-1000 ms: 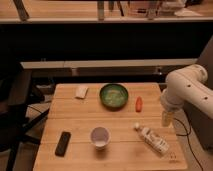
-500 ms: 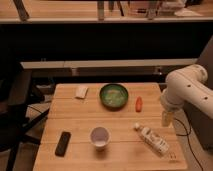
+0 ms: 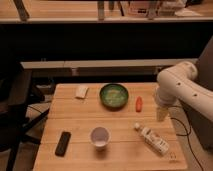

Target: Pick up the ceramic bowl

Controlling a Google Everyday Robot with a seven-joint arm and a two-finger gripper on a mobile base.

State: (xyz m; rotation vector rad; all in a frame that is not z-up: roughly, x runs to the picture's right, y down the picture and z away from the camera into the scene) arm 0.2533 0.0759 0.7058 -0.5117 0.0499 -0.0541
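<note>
The ceramic bowl (image 3: 114,95) is round and dark green with a pale mottled inside. It sits on the wooden table (image 3: 75,120) at the back middle. My white arm comes in from the right, and its gripper (image 3: 161,114) hangs over the table's right edge, to the right of the bowl and well apart from it. Nothing shows in the gripper.
A white cup (image 3: 99,136) stands at the front middle. A black flat device (image 3: 63,143) lies front left, a white packet (image 3: 81,91) back left. A small orange-red item (image 3: 139,103) lies right of the bowl. A white bottle (image 3: 152,139) lies front right.
</note>
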